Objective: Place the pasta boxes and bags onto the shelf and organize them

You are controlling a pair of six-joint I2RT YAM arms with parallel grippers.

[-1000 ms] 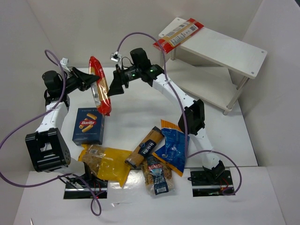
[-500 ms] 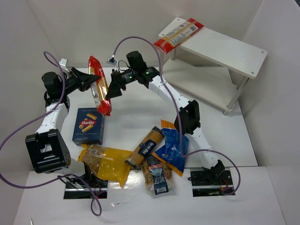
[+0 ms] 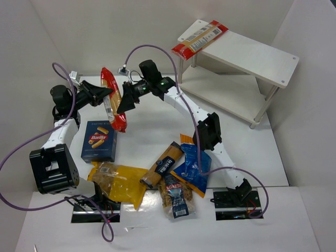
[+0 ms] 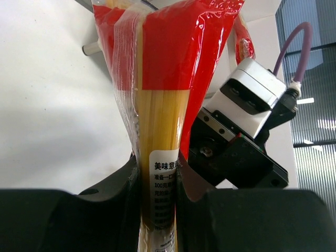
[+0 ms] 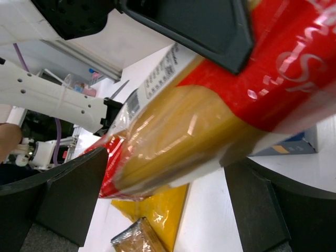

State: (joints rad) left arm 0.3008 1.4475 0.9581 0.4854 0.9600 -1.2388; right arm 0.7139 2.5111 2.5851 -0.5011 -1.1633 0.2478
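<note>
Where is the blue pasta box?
In the top view the dark blue Barilla box lies on the left side of the table, right beside the left arm and just beyond the yellow pasta bag.

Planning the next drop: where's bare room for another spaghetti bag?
The top board past the shelved spaghetti bag and the lower board are bare. The table's near edge is crowded with packs.

Two long spaghetti bags with red ends: the far-right spaghetti bag [image 3: 201, 37] and the far-left spaghetti bag [image 3: 114, 111]. One dark blue Barilla box [image 3: 99, 140]. Near the middle, one yellow bag [image 3: 119, 181], one brown pack [image 3: 164, 164], one blue bag [image 3: 195, 161], one clear bag [image 3: 177, 199]. One two-tier shelf [image 3: 252, 55]. Two arms: left arm [image 3: 60, 134], right arm [image 3: 185, 103].
</note>
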